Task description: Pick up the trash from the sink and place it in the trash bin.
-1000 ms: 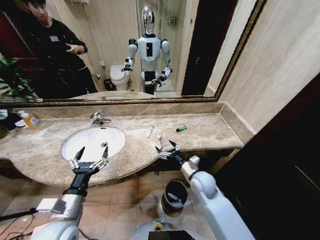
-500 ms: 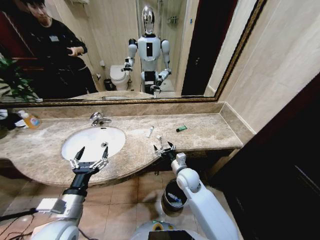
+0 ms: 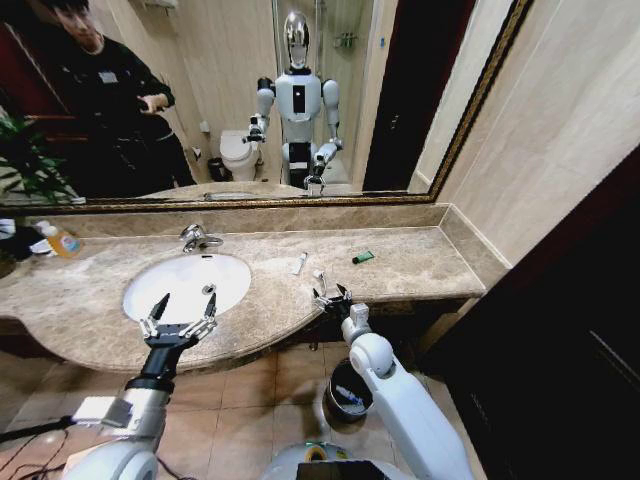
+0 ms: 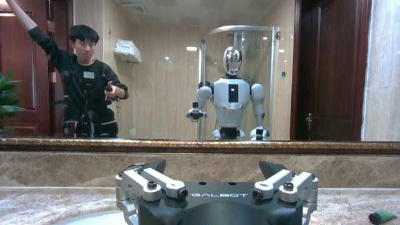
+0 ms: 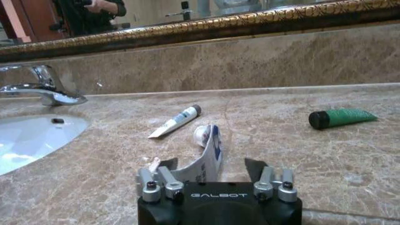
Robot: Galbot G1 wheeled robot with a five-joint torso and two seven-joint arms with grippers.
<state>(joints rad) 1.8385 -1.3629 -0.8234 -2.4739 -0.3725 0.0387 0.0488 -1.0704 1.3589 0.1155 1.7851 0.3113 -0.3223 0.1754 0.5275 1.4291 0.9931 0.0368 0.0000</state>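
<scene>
The white oval sink [image 3: 160, 290] sits in the marble counter. Right of it lie a small white tube [image 3: 299, 263], a tiny green packet [image 3: 363, 257] and a white tube with blue print [image 3: 320, 281]. My right gripper [image 3: 330, 297] is open at the counter's front edge. In the right wrist view its fingers [image 5: 153, 174] flank the near end of the blue-printed tube [image 5: 211, 143]; beyond lie the small white tube [image 5: 175, 121] and green packet [image 5: 342, 117]. My left gripper [image 3: 180, 318] hangs open and empty over the basin's front rim. The black trash bin [image 3: 338, 390] stands on the floor under the counter.
A chrome tap [image 3: 195, 238] stands behind the basin. A clear bottle with an orange label [image 3: 62, 240] is at the counter's far left. A mirror [image 3: 250, 100] spans the back wall. A dark wall closes the right side. The tiled floor [image 3: 250, 390] lies below.
My right arm has swung inward, so its forearm now points straight at the counter. Its gripper has come down at the front edge to the blue-printed tube. The left arm has not moved.
</scene>
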